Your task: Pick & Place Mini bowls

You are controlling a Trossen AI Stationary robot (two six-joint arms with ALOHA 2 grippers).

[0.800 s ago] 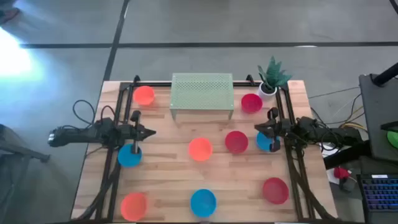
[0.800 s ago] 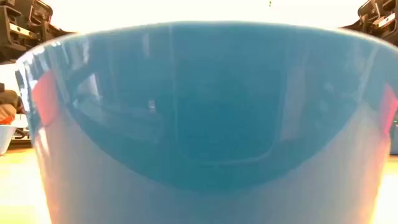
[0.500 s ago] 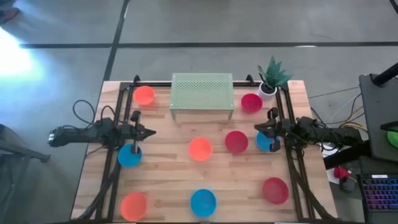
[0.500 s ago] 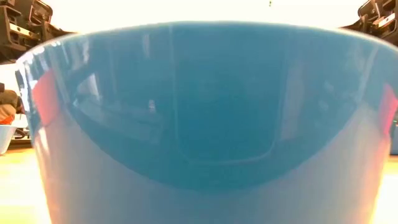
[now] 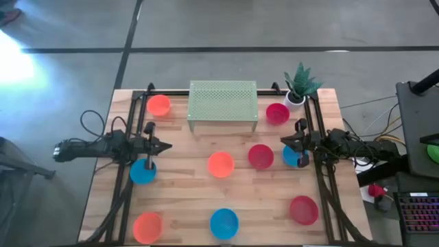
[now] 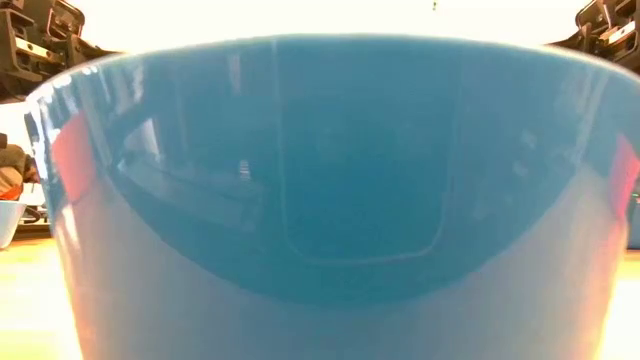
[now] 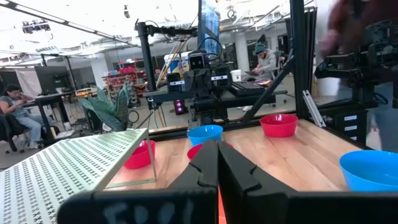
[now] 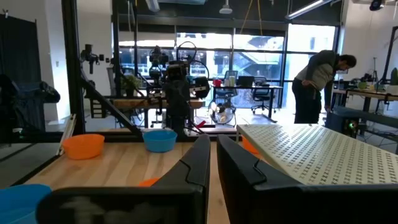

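Note:
Nine mini bowls rest upright on their bases on the wooden table. In the high view there are orange ones [image 5: 159, 105], [image 5: 220, 165], [image 5: 147, 226], red ones [image 5: 277, 114], [image 5: 260, 156], [image 5: 303, 210] and blue ones [image 5: 143, 171], [image 5: 293, 158], [image 5: 223, 223]. My left gripper [image 5: 167, 145] hovers shut at the table's left side, above and beyond the blue bowl there. Its fingers [image 7: 217, 167] point toward the middle. My right gripper [image 5: 284, 143] is shut at the right side, over the blue bowl's far rim, with its fingers [image 8: 212, 155] closed together.
A green perforated rack [image 5: 223, 106] stands at the far middle, with a small potted plant [image 5: 298, 86] at the far right corner. Black frame rails run along both sides. One blue bowl [image 6: 330, 190] fills the low view. People are in the room behind.

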